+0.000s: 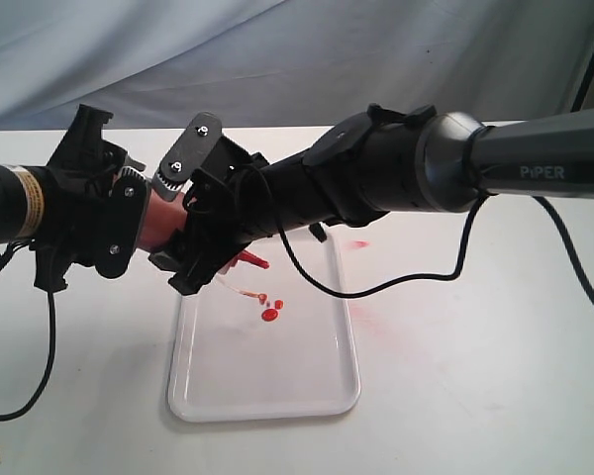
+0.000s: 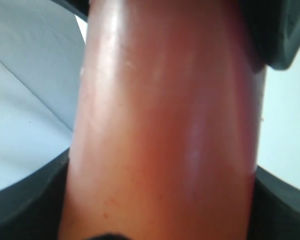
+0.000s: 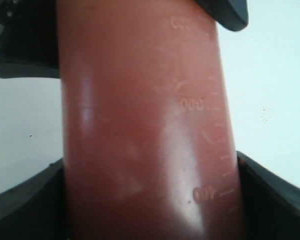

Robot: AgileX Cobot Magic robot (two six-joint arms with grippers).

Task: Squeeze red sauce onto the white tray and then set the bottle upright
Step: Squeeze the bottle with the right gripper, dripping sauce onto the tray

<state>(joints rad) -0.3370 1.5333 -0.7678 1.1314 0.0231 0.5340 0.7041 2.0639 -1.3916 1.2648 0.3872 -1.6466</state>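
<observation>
Left hand (image 1: 142,219) and right hand (image 1: 193,226) clench a translucent orange-red squeeze bottle (image 1: 162,220) above glossy red sauce blobs (image 1: 269,315) on a white rectangular tray (image 1: 267,404).

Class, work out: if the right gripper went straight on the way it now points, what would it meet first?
The right gripper clamps the bottle; just beyond, it would likely meet the white table top, though depth is unclear.
</observation>
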